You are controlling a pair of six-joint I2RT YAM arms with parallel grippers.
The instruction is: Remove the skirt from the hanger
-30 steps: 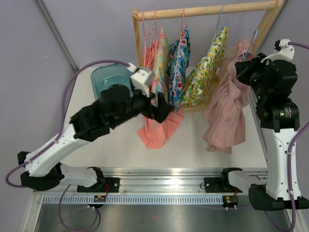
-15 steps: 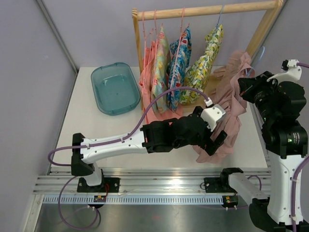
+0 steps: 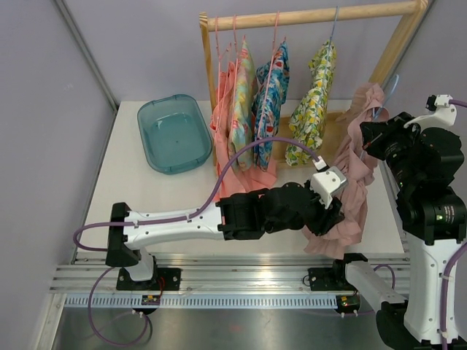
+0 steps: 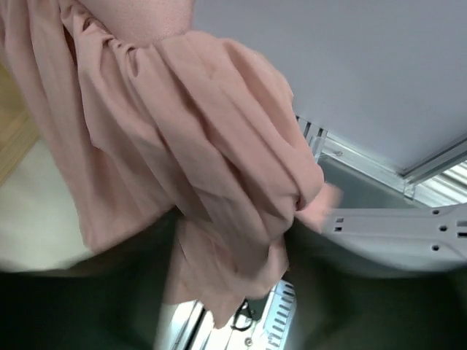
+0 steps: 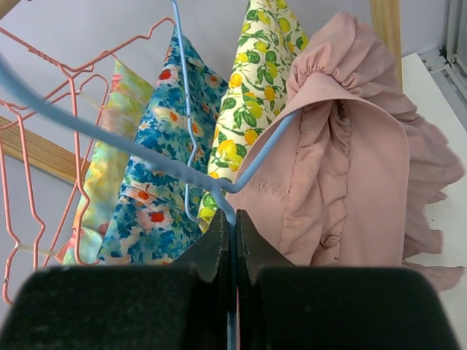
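Observation:
The pink ruffled skirt (image 3: 359,175) hangs on a light-blue wire hanger (image 5: 252,154) to the right of the rack. My right gripper (image 3: 368,138) is shut on the hanger's stem, which is pinched between the black fingers in the right wrist view (image 5: 233,219), with the skirt (image 5: 343,182) draped just beyond. My left arm reaches across the table front. Its gripper (image 3: 332,219) is at the skirt's lower folds. In the blurred left wrist view, the gripper (image 4: 233,270) has bunched skirt fabric (image 4: 182,146) filling the gap between its dark fingers.
A wooden rack (image 3: 306,16) stands at the back with floral and lemon-print garments (image 3: 314,109) on wire hangers. A teal tub (image 3: 174,133) sits at the back left. The metal rail (image 3: 241,273) runs along the near edge.
My left arm swung from the garments at the rack's left across to the pink skirt, and its jaws narrowed onto the fabric. My right arm shifted slightly toward the front with the hanger.

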